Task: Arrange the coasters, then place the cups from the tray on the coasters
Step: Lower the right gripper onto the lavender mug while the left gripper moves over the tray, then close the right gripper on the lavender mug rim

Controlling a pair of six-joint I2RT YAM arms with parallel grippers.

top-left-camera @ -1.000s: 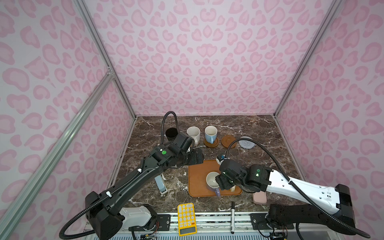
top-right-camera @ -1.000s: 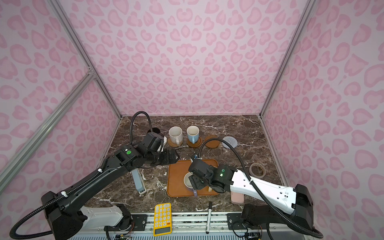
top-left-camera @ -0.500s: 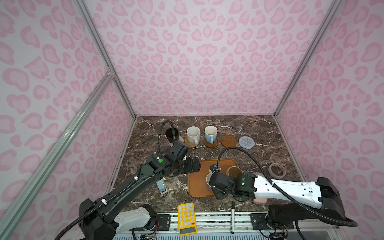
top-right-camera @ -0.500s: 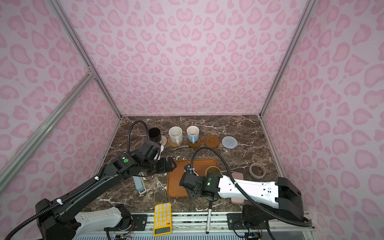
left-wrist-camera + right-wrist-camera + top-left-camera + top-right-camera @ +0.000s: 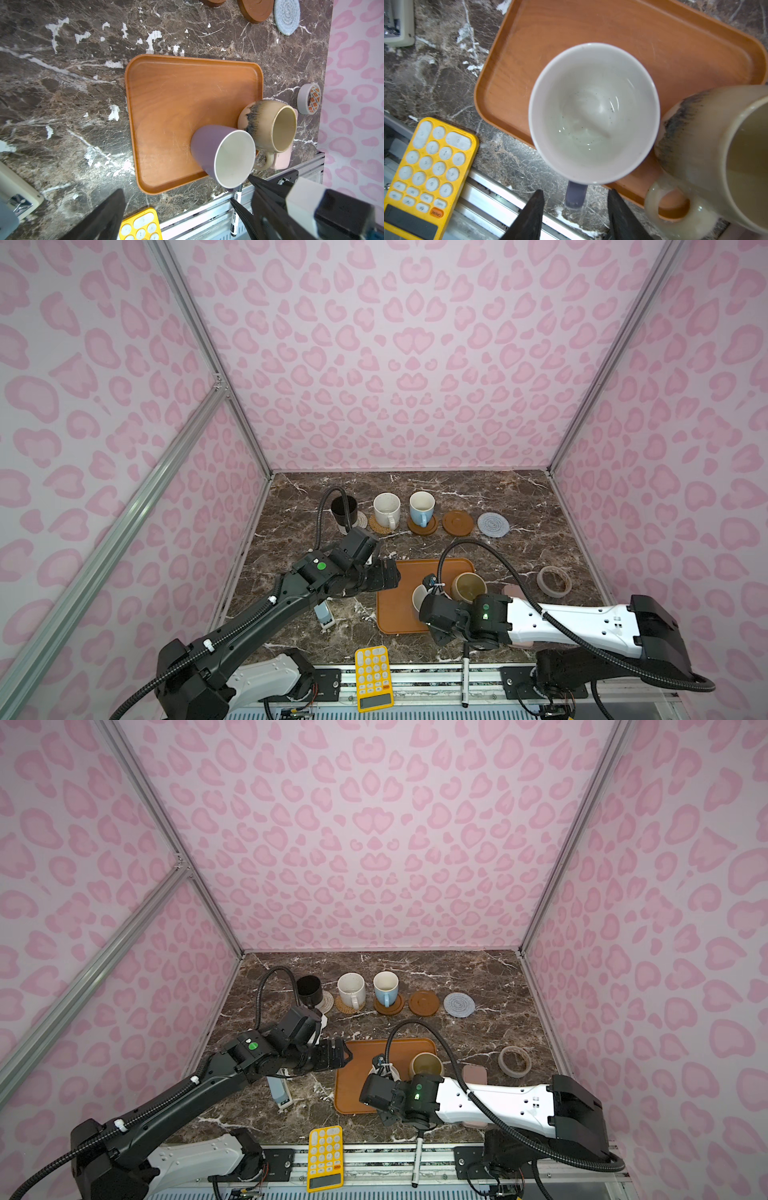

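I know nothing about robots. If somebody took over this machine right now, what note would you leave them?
Left gripper: open, empty, hovering by the left edge of the tray.
Right gripper: open, fingers either side of the handle of the lavender mug, not gripping yet.
Done: five coasters in a row at the back; black mug, speckled white mug and light blue mug stand at the three leftmost.
Left to do: lavender mug and beige mug, both on the tray, go onto the empty wooden coaster and the grey-blue coaster.
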